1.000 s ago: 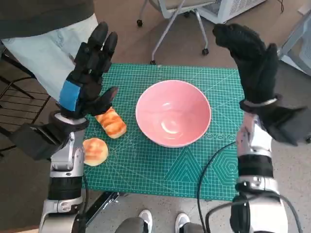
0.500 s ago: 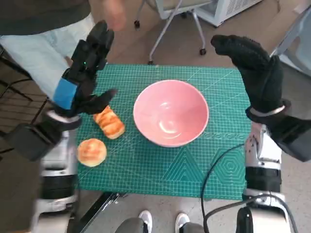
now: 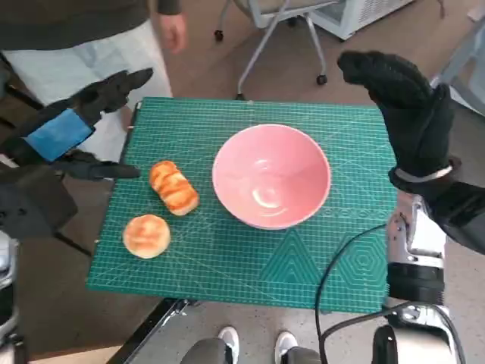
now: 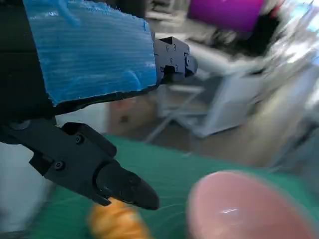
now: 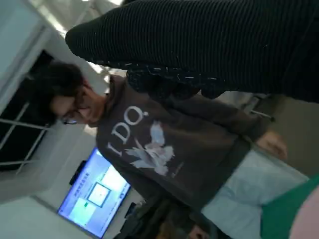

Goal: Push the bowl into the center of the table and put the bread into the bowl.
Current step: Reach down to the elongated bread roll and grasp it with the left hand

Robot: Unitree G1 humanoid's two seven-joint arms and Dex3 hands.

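Sweatshirt (image 5: 164,149) print "I DO." | bowl (image 3: 271,176) unmarked | bread (image 3: 173,187) beside

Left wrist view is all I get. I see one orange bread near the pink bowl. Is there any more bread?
Observer: Yes. The head view shows a round bun on the green mat, nearer the robot than the long bread and not touching it.
Operator: Where is the other hand?
Observer: The right hand, in its black glove, is raised over the mat's right side, holding nothing.
Operator: Is my hand over the bread?
Observer: No. The left hand is out by the mat's left edge, fingers apart, to the side of both breads.
Operator: Anything in the bowl?
Observer: The pink bowl is empty.
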